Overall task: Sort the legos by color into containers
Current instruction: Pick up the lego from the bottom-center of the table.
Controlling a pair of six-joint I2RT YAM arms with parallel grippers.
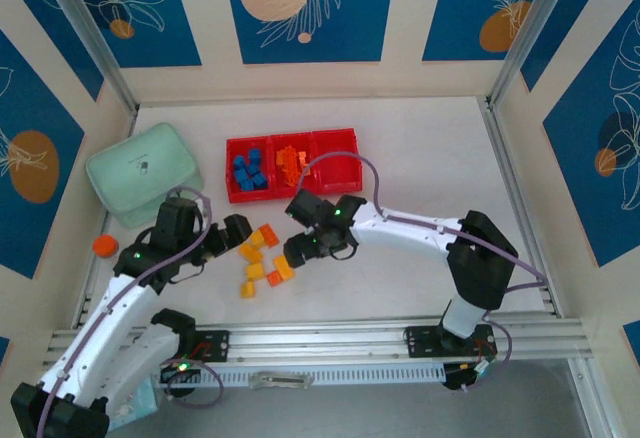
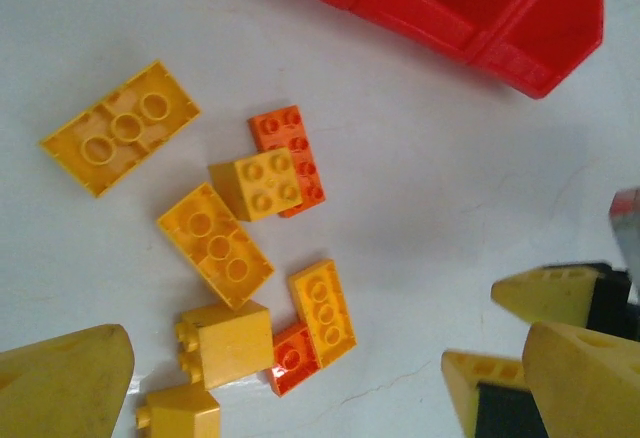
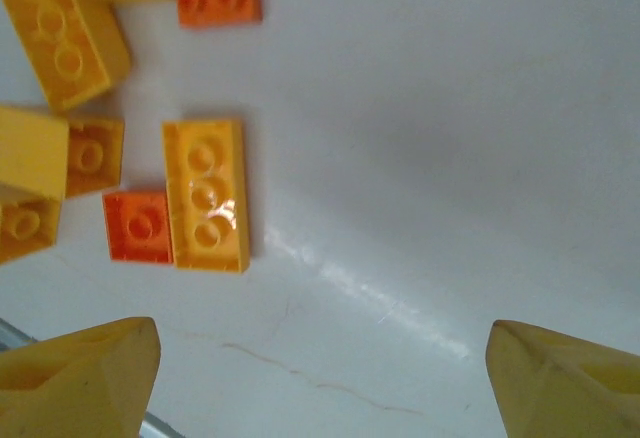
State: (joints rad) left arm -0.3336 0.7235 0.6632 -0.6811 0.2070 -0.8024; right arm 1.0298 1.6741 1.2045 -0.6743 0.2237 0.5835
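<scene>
loose yellow and orange legos [image 1: 262, 258] lying on the white table [image 1: 420, 158] just before the red tray [image 1: 338, 166], blue bricks [image 1: 249, 173] in its left compartment, orange bricks [image 1: 290, 161] in the middle; left gripper [image 1: 232, 241] spread wide, empty; right gripper [image 1: 292, 228] spread, empty.

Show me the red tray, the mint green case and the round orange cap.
red tray [image 1: 342, 174], top view, bare floor of its right compartment
mint-green case [image 1: 143, 173], top view, middle of lid
round orange cap [image 1: 104, 246], top view, top face
</scene>
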